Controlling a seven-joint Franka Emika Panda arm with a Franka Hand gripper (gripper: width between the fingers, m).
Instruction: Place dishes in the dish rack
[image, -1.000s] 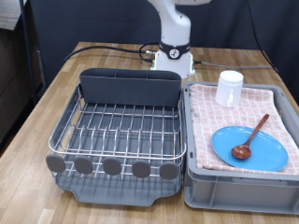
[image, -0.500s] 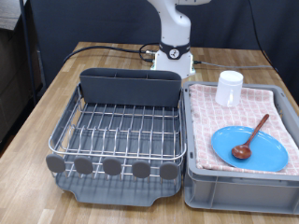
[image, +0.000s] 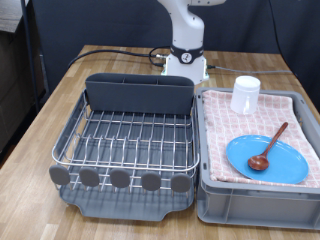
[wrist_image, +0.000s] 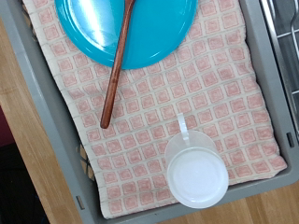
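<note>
While lying in the towel-lined bin at the table's right edge: plate, spoon, cup. Dish rack bare. End effector unseen; state impossible to tell.

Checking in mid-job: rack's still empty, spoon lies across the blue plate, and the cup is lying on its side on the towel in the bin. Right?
Not quite. The cup stands upside down on the towel; the exterior view shows it. The rest holds: the rack is empty and the spoon lies across the plate in the bin.
</note>
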